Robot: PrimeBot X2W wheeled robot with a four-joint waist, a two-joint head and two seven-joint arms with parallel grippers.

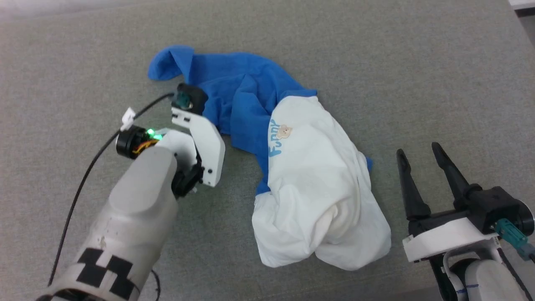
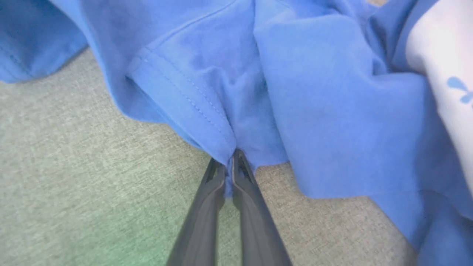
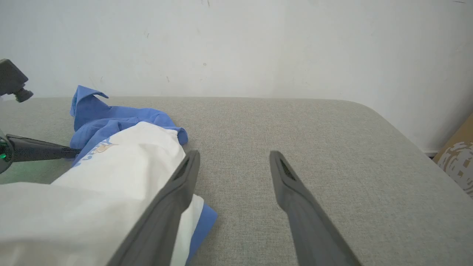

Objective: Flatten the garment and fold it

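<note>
From the head view we see the garment (image 1: 292, 167) lying crumpled in the middle of the grey padded table (image 1: 418, 62), blue sleeves bunched at the far left and the white body heaped on the near side, with the left forearm (image 1: 138, 200) reaching to the blue part. The right gripper (image 1: 418, 149) rests just beside the white heap, fingers spread wide and holding nothing. With nothing anchoring the white end, we judge that a pull from the left could drag the whole bundle instead of opening it. On the chest, light-blue lettering (image 1: 273, 142) running sideways seems to read "Funny", beside a small tan bear figure (image 1: 284, 131). In the left wrist view the left gripper (image 2: 231, 157) is closed on a thin pinch of stitched blue hem. So little cloth sits between the fingers that it may slip free, and we cannot tell whether one layer or several are caught. In the right wrist view the spread fingers frame bare table, one crossing in front of the white cloth, and we cannot tell if it touches. Closing there would likely catch nothing.
</note>
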